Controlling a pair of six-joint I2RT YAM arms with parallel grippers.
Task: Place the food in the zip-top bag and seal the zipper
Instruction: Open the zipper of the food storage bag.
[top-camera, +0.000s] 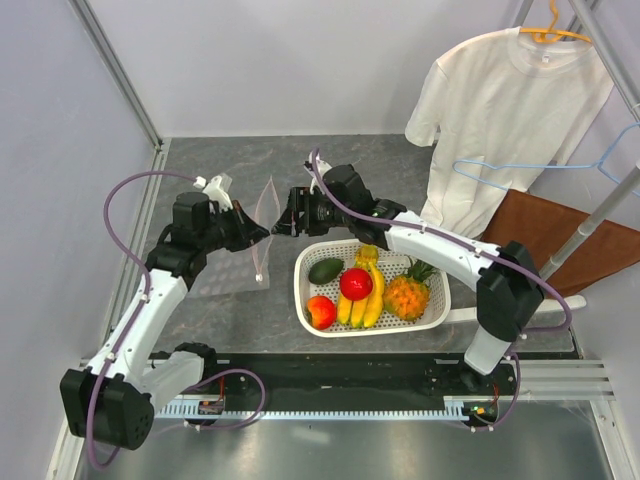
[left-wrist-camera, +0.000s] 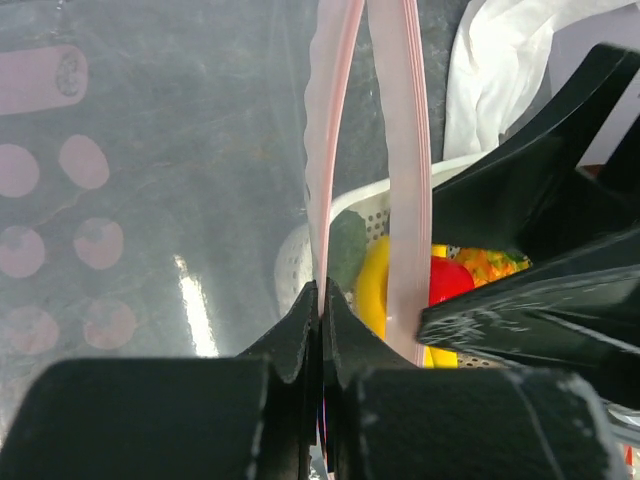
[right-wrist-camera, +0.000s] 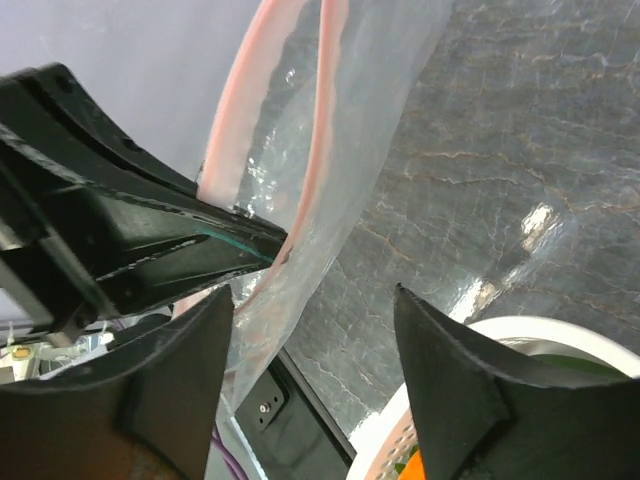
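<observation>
One zipper edge (left-wrist-camera: 328, 150) in left gripper (left-wrist-camera: 322, 292)

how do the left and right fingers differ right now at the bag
The left fingers are shut, pinching one pinkish zipper strip of the zip-top bag; the right fingers stand apart, not closed on it. The left ones come in from the bag's left, the right ones from the basket side. Both meet at the bag's mouth.

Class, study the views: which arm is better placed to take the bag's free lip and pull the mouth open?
Right. The right jaws stand open at the free lip of the zip-top bag; the left jaws are shut on the other lip, holding it up.
</observation>
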